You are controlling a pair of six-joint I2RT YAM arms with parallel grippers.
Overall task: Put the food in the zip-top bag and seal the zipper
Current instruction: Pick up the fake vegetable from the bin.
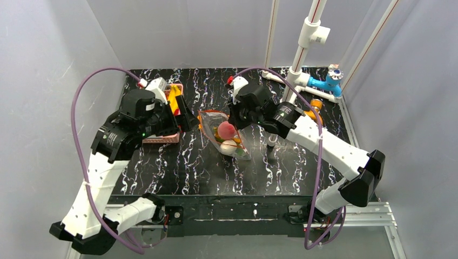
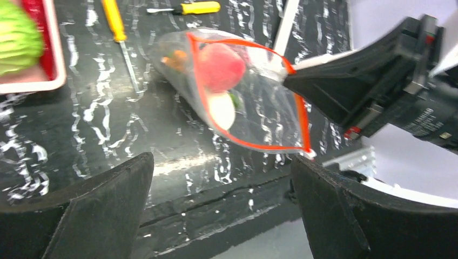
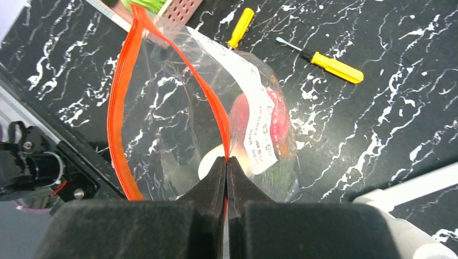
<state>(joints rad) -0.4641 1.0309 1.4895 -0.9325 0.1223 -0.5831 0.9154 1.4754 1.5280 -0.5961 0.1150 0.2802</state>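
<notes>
The right arm stretches from the near right corner toward the middle of the counter, and the right gripper [image 3: 226, 162] is closed tightly on the zipper [image 3: 116, 108] at one side of the mouth. The zip-top bag [image 1: 224, 135] hangs from the right gripper above the middle of the counter with its mouth open; inside are the red-pink ball [image 2: 219, 66], the white radish [image 2: 222, 109] and a small orange piece [image 2: 175, 59]. The left arm rises from the near left corner, bent at the elbow, its wrist above the pink basket [image 2: 51, 54] near the left edge. The left gripper [image 2: 221, 178] points at the bag mouth, its fingers wide apart and holding nothing. The green cabbage [image 2: 16, 38] sits in the basket
</notes>
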